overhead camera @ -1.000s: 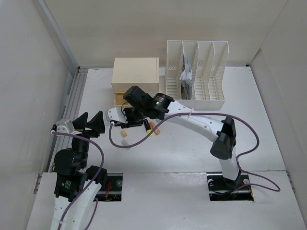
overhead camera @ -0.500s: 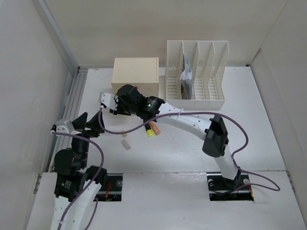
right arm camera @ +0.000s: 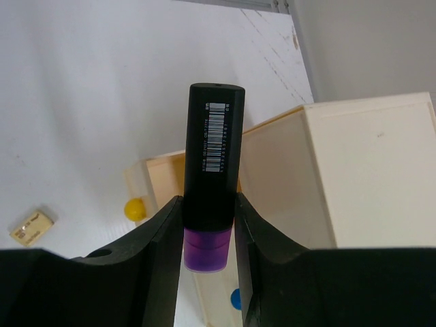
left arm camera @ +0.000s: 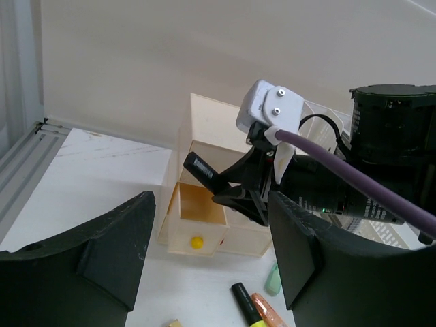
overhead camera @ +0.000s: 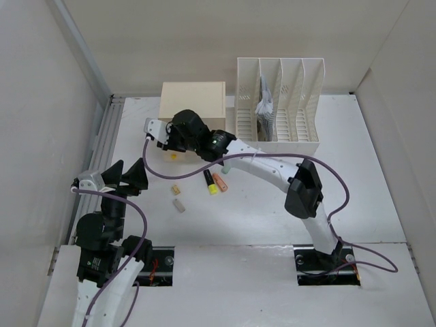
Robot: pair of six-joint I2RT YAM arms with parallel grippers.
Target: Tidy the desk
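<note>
Since 1 s ago the R arm swung from the loose pens up to the cream drawer box (overhead camera: 193,102). The right gripper (right arm camera: 208,225) was clamped on a black, purple-ended marker (right arm camera: 211,150), poised over the open drawer (left arm camera: 197,211), for a drop-in, I judged. The left gripper (left arm camera: 211,253) hung wide open, parked by the rail (overhead camera: 102,143) out of the way. The desk (overhead camera: 272,204) had three highlighters (overhead camera: 210,182) near mid.

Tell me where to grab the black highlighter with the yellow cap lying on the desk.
Grip the black highlighter at mid-barrel, coming straight down from above: it lies flat on the desk, so only its long sides are free. Close across its width, minding the orange marker close beside it.
</note>
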